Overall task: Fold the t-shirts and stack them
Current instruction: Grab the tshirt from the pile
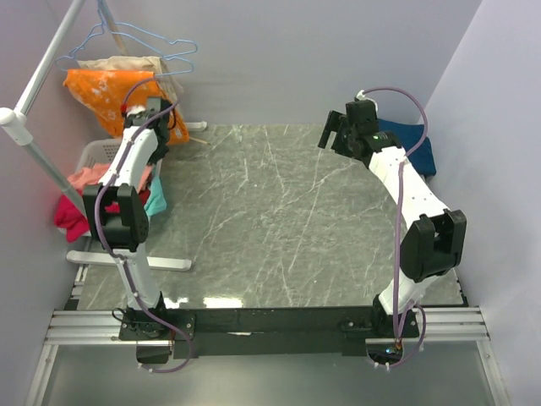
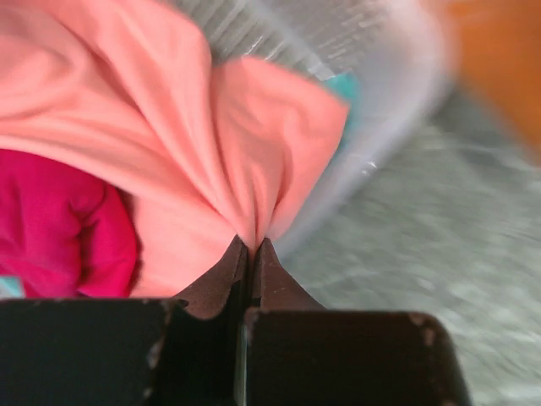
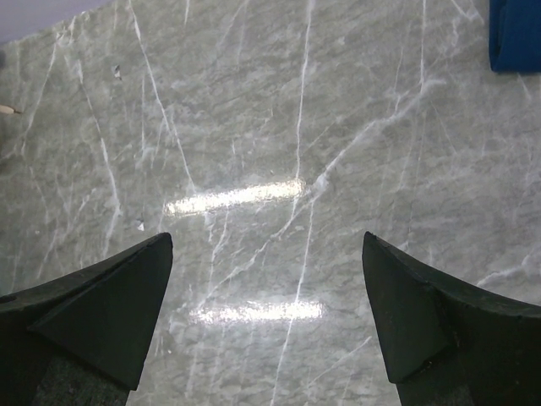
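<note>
Since the marble table (image 1: 279, 220) has nothing lying across its middle, I take that stretch for the folding ground, with the clothes kept at its edges. The white laundry basket (image 1: 95, 152) stands at the far left corner, heaped with garments, which is why the left arm bends over it. Hung on the rack above it, the orange blotched cloth (image 1: 110, 93) plays no part in the work.

At the far right edge the dark blue t-shirt (image 1: 410, 144) lies folded flat near the wall, and the right arm is poised close by above the marble. The right gripper (image 3: 266, 241) has its jaws spread wide with nothing between them, waiting, I'd guess, for its share of cloth.

In the basket the salmon-pink t-shirt (image 2: 211, 144) lies over a magenta garment (image 2: 59, 220). The left gripper (image 2: 251, 245) is clamped tight on a fold of the pink shirt, and the cloth puckers into the jaws. I'd judge the pinch is meant to lift it out onto the table.
</note>
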Motion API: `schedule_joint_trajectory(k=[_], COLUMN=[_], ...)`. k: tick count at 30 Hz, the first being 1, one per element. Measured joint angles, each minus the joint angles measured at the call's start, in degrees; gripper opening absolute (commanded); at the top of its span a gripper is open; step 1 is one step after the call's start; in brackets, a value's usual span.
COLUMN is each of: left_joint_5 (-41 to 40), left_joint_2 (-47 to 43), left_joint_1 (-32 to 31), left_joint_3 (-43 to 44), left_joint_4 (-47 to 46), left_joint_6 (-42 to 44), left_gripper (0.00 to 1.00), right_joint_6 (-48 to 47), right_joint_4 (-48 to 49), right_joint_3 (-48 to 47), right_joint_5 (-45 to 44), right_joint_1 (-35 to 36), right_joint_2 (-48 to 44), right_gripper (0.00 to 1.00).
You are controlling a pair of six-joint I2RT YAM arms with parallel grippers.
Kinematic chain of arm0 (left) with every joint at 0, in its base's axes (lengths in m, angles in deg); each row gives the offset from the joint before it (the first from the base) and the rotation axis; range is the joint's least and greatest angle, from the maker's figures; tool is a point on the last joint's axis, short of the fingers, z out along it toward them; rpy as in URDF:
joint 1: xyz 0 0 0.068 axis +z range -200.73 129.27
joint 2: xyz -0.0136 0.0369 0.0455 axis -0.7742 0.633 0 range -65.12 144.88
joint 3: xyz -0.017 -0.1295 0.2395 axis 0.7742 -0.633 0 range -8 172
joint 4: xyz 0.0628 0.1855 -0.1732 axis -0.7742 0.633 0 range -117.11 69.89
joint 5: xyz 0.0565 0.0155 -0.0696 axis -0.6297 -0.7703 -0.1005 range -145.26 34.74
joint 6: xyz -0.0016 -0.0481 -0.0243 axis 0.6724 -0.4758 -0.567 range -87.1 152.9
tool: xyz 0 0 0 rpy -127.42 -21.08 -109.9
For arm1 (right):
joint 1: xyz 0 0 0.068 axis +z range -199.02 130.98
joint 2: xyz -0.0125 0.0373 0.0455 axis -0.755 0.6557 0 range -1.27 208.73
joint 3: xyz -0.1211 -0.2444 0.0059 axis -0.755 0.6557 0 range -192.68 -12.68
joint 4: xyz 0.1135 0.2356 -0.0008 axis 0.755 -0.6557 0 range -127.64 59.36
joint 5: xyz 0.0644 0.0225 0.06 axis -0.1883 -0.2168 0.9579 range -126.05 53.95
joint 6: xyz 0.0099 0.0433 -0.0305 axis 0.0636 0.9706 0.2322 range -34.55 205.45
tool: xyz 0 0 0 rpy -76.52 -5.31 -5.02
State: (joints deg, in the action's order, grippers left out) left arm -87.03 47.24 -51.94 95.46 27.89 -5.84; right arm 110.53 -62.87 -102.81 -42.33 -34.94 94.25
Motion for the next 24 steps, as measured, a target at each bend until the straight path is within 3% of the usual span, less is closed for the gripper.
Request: schedule_joint_trajectory(k=[7, 13, 19, 24], left_joint_5=[-5.9, -8.0, -7.6, -20.5], left_joint_2=[-2.3, -6.0, -12.5, -14.5], left_joint_1=[-10.1, -16.1, -20.0, -21.5], left_joint_3=[13.0, 17.3, 18.9, 24.8], left_joint_4=[4.6, 6.2, -2.0, -13.6], left_joint_6=[1.7, 4.1, 13.0, 19.4], left_gripper=[0.01, 0.01, 0.01, 0.01], right_joint_6=[0.8, 1.1, 1.5, 2.1], right_joint_4=[-0.4, -0.4, -0.4, -0.2], right_joint_3=[-1.5, -1.6, -1.6, -1.4], right_joint_5=[0.9, 1.2, 1.4, 2.2], right_joint_1=[0.0, 0.0, 0.0, 0.0], right_joint_2=[1.2, 1.2, 1.2, 1.2], right_gripper=[0.98, 0.98, 0.97, 0.97])
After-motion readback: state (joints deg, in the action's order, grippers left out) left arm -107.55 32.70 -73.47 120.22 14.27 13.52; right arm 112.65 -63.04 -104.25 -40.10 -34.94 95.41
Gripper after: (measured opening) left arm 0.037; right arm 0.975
